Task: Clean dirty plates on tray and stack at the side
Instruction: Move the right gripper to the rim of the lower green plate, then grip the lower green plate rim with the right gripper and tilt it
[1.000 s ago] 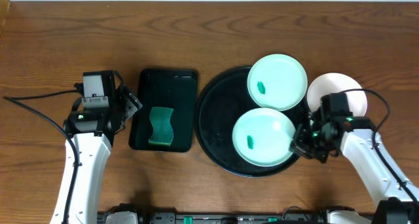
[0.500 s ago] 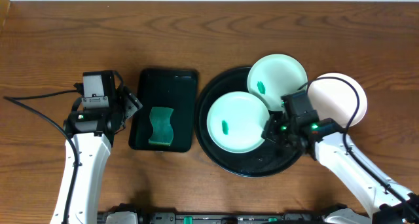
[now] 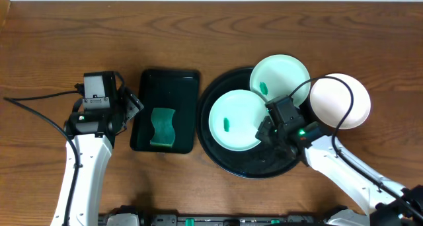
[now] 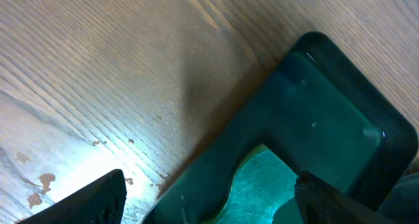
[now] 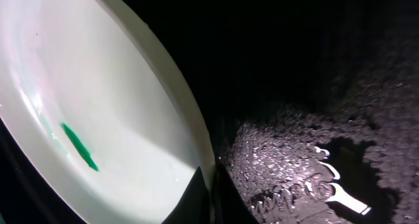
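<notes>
The round black tray (image 3: 254,168) holds two mint-green plates. The nearer plate (image 3: 232,120) lies at the tray's left and carries a green smear (image 5: 80,145). My right gripper (image 3: 264,129) is shut on this plate's right rim (image 5: 196,152), one finger above it and one below. The farther mint plate (image 3: 283,74), also smeared, rests on the tray's back right edge. A white plate (image 3: 344,100) sits on the table right of the tray. My left gripper (image 3: 132,106) hangs open at the left edge of the small rectangular tray, holding nothing.
The rectangular black tray (image 3: 166,87) stands left of the round tray, with a green sponge (image 3: 161,127) in it. The sponge (image 4: 262,185) lies between my left fingers' line of sight. Cables run from both arms. Wet patches glisten on the round tray's floor (image 5: 294,158).
My right gripper has dragged the nearer mint plate leftwards across the round tray, uncovering more of the white plate. The left arm has stayed still.
</notes>
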`<state>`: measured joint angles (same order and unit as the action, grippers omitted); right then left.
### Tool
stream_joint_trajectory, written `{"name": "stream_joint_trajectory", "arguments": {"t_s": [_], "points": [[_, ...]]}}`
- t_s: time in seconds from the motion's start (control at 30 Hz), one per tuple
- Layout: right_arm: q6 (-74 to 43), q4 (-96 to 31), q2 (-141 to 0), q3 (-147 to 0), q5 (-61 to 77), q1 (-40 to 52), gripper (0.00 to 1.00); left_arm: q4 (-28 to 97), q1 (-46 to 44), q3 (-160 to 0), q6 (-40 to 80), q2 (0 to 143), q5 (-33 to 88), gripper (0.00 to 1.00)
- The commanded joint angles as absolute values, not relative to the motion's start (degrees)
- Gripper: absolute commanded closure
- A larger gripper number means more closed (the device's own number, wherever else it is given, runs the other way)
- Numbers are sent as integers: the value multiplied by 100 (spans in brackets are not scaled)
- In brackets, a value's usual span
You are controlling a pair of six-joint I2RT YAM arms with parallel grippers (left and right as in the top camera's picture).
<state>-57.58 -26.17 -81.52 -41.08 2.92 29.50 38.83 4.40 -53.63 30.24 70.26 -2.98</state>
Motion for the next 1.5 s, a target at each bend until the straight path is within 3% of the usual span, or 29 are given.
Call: {"name": "stream_joint_trajectory", "arguments": {"t_s": [0.0, 0.33, 0.43, 0.6, 0.87, 1.13, 1.47], "points": [[-6090, -2596, -8305, -4080, 493, 3022, 99, 3900, 458, -5485, 3072, 7008, -327, 17], [-6320, -2622, -8359, -4080, 690, 3022, 99, 3900, 460, -5485, 3072, 7008, -327, 17], [-6318, -2663, -8359, -4080, 648, 3022, 94, 3900, 460, -5485, 3072, 7008, -327, 17], [-6270, -2661, -8359, -4080, 646, 3022, 65, 3903, 460, -5485, 3072, 7008, -327, 17], [-5588, -2655, -8359, -4080, 193, 3006, 52, 3900, 460, -5485, 3072, 7008, -327, 17], [-2923, -2659, -8359, -4165, 489, 2683, 52, 3903, 460, -5485, 3072, 7008, -327, 17], [-1957, -3411, -8359, -4886, 1435, 1470, 58, 3900, 458, -5485, 3072, 7008, -327, 17]]}}
